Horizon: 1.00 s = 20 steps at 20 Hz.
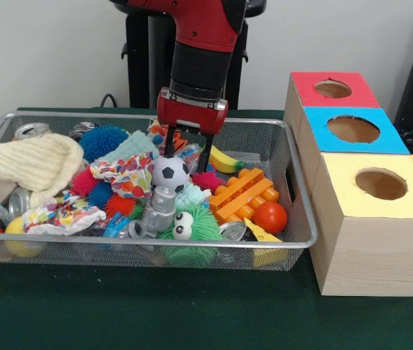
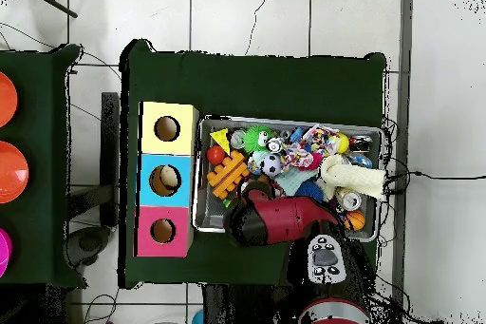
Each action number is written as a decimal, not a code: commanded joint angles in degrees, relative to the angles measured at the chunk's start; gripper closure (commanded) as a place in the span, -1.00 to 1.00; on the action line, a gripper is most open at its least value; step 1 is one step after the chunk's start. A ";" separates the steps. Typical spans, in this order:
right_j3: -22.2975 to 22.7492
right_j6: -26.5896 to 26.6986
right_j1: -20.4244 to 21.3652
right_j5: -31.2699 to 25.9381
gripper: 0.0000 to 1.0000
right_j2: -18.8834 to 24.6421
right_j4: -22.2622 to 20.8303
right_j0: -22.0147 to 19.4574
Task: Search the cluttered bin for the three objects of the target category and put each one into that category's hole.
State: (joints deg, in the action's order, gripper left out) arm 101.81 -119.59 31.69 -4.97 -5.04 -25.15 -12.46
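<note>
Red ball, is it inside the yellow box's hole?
No, the red ball lies in the bin, beside the orange block, outside the yellow box.

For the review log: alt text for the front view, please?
A red robot arm's open claw hangs over a wire bin crammed with toys, just above a small soccer ball. Beside it stands a wooden box with red, blue and yellow holed tops.

Box tops (image 1: 356,131) are red, blue, yellow; the table (image 1: 119,310) is green; the ball (image 1: 171,173) is black-and-white; the block (image 1: 243,192) is orange.
</note>
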 commanded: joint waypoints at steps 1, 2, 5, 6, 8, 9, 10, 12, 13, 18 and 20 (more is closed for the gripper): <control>1.72 -2.53 -1.43 1.41 -1.00 3.33 -2.69 -1.24; 1.66 -2.65 -1.47 1.42 -1.00 3.26 -2.58 -1.18; 2.10 -2.66 -1.01 1.16 -1.00 3.37 -2.50 -1.26; 2.28 -2.66 -0.80 1.06 -1.00 3.42 -2.47 -1.29; 2.70 -2.96 -0.76 1.36 -1.00 3.26 -2.45 -1.13; 2.92 -3.18 -0.80 1.72 -1.00 3.08 -2.48 -0.95; 3.28 -3.56 -0.98 2.38 -1.00 2.70 -2.57 -0.64; 3.92 -4.16 -1.01 3.21 -1.00 2.05 -2.61 -0.07; 4.28 -4.38 -0.95 3.54 -1.00 1.85 -2.63 0.11; 4.87 -4.28 -0.57 3.89 -1.00 1.83 -2.79 0.06; 5.00 -4.18 -0.50 3.91 -1.00 1.82 -2.85 0.05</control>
State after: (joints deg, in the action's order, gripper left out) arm 103.62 -119.59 31.84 -4.73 -5.05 -25.15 -12.38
